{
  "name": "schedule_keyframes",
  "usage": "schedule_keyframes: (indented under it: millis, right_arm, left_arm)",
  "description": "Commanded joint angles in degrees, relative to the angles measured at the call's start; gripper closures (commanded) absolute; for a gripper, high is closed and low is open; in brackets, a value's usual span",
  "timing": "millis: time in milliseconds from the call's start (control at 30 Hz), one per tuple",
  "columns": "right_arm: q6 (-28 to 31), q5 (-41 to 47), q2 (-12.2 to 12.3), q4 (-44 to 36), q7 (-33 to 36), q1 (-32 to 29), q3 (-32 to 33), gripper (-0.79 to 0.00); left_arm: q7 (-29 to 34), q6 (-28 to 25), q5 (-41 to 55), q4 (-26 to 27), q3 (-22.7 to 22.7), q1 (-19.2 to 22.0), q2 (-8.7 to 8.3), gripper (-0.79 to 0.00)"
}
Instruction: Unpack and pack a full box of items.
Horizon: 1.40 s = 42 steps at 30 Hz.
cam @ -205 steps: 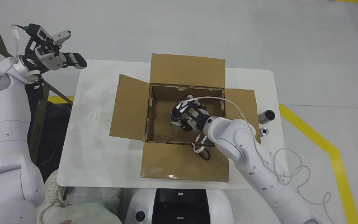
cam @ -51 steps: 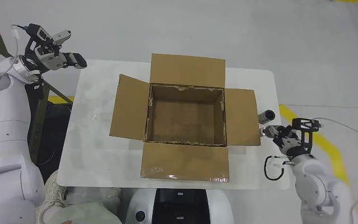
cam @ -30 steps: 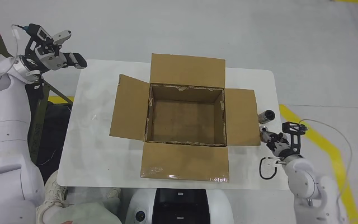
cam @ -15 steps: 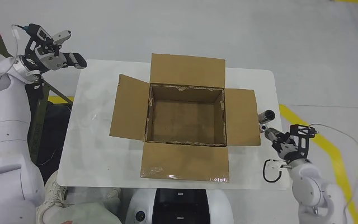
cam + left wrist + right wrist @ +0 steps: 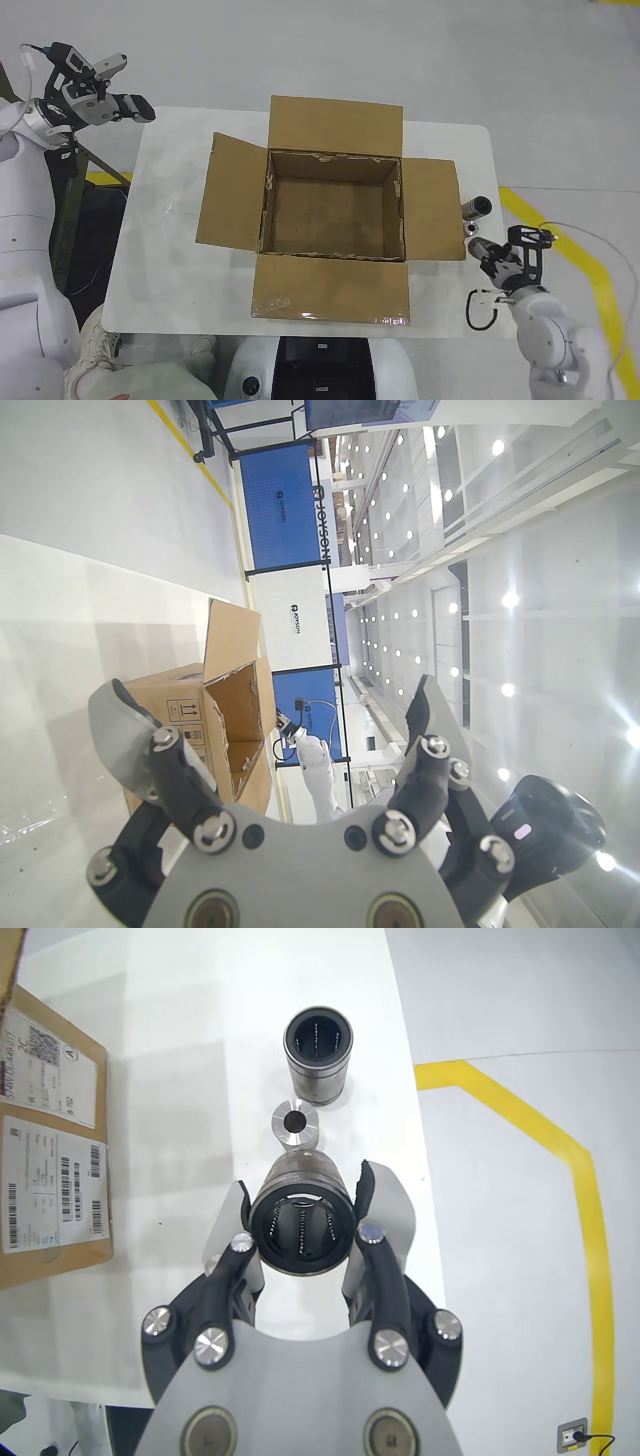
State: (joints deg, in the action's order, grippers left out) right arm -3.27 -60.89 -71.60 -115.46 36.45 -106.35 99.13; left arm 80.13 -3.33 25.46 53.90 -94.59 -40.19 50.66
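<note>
- Right wrist view: right jaws clamp a bearing (image 5: 302, 1228), long axis aimed at a sleeve (image 5: 295, 1124) and second bearing (image 5: 317, 1059).
- Top view: all just right of the box (image 5: 432, 205); left jaws wide, far left of it.

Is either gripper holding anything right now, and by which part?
The right gripper clasps a cylindrical bearing across its round sides, near the end facing the wrist. The left gripper holds nothing.

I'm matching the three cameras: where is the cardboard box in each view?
Top view: cardboard box, open, mid-table.
Left wrist view: box beyond the left gripper, flaps open.
Right wrist view: labelled flap beside the right gripper holding a bearing.
Shared landmark: the white table.
</note>
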Motion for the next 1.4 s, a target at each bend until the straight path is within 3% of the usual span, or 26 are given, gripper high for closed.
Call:
schedule_keyframes:
  millis: [0,500,633,1000,1100,1367]
  right_arm:
    - [0.2,0.0,0.1,0.9,1.2,0.8,-0.2,0.0]
    - [0.7,-0.3,0.4,6.1,6.8,6.7,-2.6,0.0]
    - [0.8,-0.4,0.5,7.0,7.7,7.9,-3.3,-0.166]
    - [0.6,-0.7,0.7,9.9,9.5,11.3,-4.8,-0.4]
    - [0.6,-0.6,0.7,10.3,9.6,11.8,-4.9,-0.597]
    - [-1.2,0.6,0.8,7.3,6.1,9.3,-3.3,-0.662]
  left_arm:
    - [0.0,0.0,0.0,0.0,0.0,0.0,0.0,-0.785]
    - [0.0,0.0,0.0,0.0,0.0,0.0,0.0,-0.785]
    - [0.0,0.0,0.0,0.0,0.0,0.0,0.0,-0.785]
    - [0.0,0.0,0.0,0.0,0.0,0.0,0.0,-0.785]
    - [0.0,0.0,0.0,0.0,0.0,0.0,0.0,-0.785]
    - [0.0,0.0,0.0,0.0,0.0,0.0,0.0,-0.785]
